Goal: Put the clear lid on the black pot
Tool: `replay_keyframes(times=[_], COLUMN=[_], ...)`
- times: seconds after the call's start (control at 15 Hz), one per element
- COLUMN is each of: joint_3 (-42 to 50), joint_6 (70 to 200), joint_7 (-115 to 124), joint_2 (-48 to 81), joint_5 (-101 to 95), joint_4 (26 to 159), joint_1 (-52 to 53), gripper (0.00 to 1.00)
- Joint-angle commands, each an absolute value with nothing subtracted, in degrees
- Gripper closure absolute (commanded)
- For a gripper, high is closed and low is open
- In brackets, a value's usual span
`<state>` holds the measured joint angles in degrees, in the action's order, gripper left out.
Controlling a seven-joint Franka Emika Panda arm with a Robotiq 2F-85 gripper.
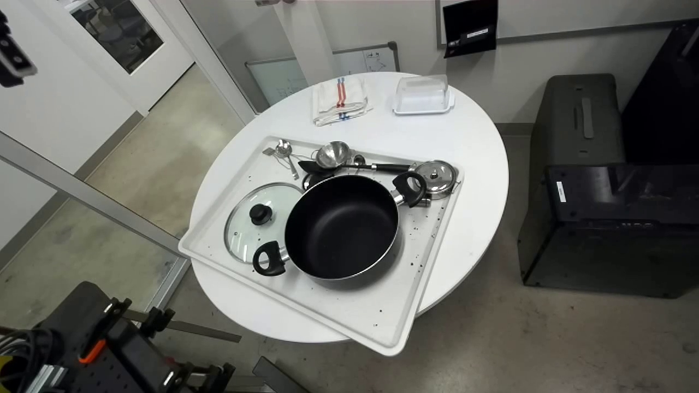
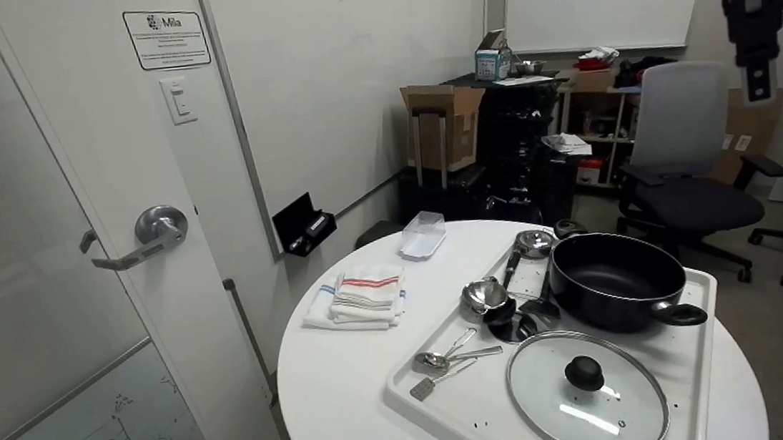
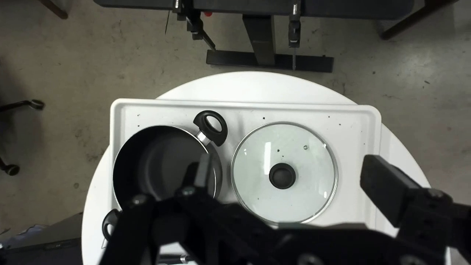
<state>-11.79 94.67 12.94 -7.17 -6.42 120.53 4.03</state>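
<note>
Your end effector (image 3: 287,163) has its fingers (image 3: 384,186) spread wide apart in the wrist view, and the clear lid (image 3: 284,176) shows between them, well below. In an exterior view you see it hanging high, well above the white counter (image 2: 350,389). The lid lies flat on the white tray (image 1: 360,305), its black knob (image 2: 584,372) facing up and streaks of light on its glass. Just beside it, on the same tray, you have the black pot (image 1: 341,226), standing upright with its dark interior facing up. The pot's loop handles (image 1: 277,262) stick out on opposite sides; in an exterior view one of them overlaps the lid's edge, while your wrist view shows a narrow strip of tray between lid and pot. In that wrist view one finger also covers part of the pot. Along the tray's far side, in an exterior view, you find small metal utensils (image 1: 283,148), a shiny metal bowl (image 1: 333,155), a black-handled utensil (image 1: 392,167) and a round metal piece (image 1: 436,176) near the pot's other handle. Beyond the tray, on the counter, you can see folded white cloths (image 1: 341,99) with red and blue stripes and, near them, a clear-topped container (image 1: 422,96).
</note>
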Motion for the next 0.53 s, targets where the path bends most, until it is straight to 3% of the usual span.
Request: replay_keyframes(times=[0.0,0.47], joint_3=[-10.1,-8.8], joint_6=[98.4,109.3], joint_7=[10.7,9.2], joint_2=[-2.1,7.1], joint_5=[-6.5,-6.9], joint_4=[120.8,123.6], joint_1=[5.0,5.3], gripper=[0.0,0.0])
